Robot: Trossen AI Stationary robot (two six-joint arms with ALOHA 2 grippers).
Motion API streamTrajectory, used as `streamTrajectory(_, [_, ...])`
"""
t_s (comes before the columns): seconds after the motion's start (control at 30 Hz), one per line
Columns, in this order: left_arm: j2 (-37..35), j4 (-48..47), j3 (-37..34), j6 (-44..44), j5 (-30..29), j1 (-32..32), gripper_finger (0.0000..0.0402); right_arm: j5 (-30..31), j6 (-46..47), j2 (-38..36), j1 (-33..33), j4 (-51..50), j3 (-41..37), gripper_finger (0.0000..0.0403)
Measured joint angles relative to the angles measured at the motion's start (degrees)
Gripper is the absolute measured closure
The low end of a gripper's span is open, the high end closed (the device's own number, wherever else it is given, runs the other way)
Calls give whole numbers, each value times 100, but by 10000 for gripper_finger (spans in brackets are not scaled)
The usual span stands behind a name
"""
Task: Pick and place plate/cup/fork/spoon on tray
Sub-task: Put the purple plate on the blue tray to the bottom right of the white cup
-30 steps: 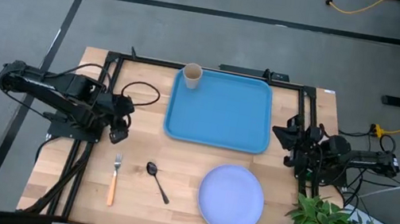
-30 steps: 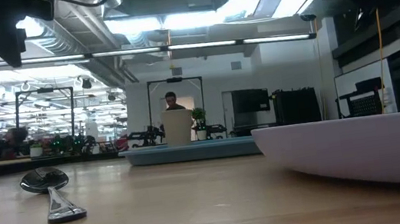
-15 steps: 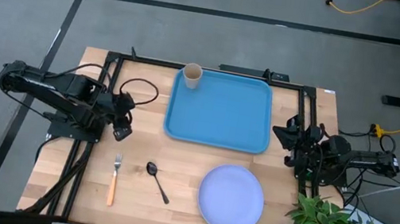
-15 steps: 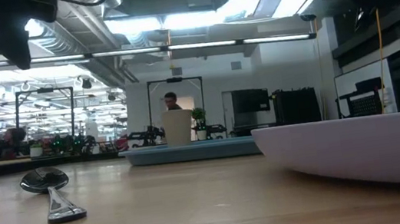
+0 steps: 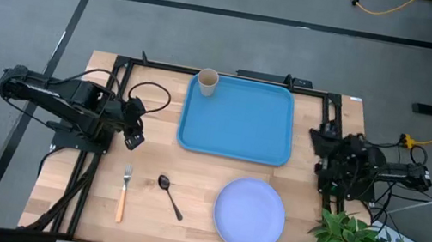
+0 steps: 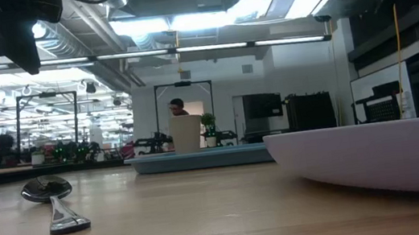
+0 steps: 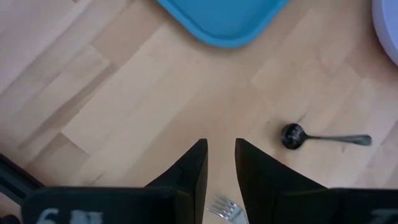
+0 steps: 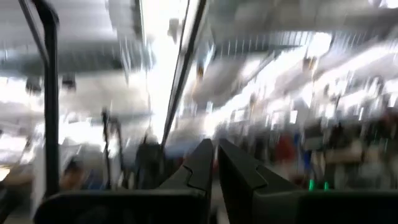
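Nearest on the wooden table [image 5: 199, 227], the pale lavender round plate [image 5: 249, 215], black spoon [image 5: 170, 195] and orange-handled fork [image 5: 123, 193] lie unplaced; beyond, the tan paper-like cup [image 5: 206, 81] seemingly stands in the bright blue rectangular tray's [image 5: 241, 125] far corner; the left end effector [image 7: 220, 163] hovers slightly parted and empty, the right end effector [image 8: 215, 163] nearly pressed together

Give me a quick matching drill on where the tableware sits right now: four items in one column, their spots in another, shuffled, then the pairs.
Things:
1. small tan paper-like cup
2. round pale lavender-blue plate
3. fork with silver head and orange handle
4. small dark spoon

Places:
A. on the bare wood, between the fork and the plate
B. standing at a far corner of the bright blue rectangular tray
C. on the wood near the front edge, nearest the left gripper
D. on the wood just in front of the tray, toward the right arm's side

Pairs: 1-B, 2-D, 3-C, 4-A
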Motion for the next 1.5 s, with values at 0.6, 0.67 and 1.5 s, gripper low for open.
streamTrajectory(0.6, [0, 2, 0, 39, -443, 0, 327, 357, -1687, 3222, -344, -976, 3213, 372])
streamTrajectory(0.67, [0, 2, 0, 42, -489, 0, 327, 357, -1686, 3817, -520, -1656, 3804, 372])
streamTrajectory(1.5, [0, 0, 0, 37, -619, 2, 327, -3586, 272, 9046, -1607, -5290, 7060, 372])
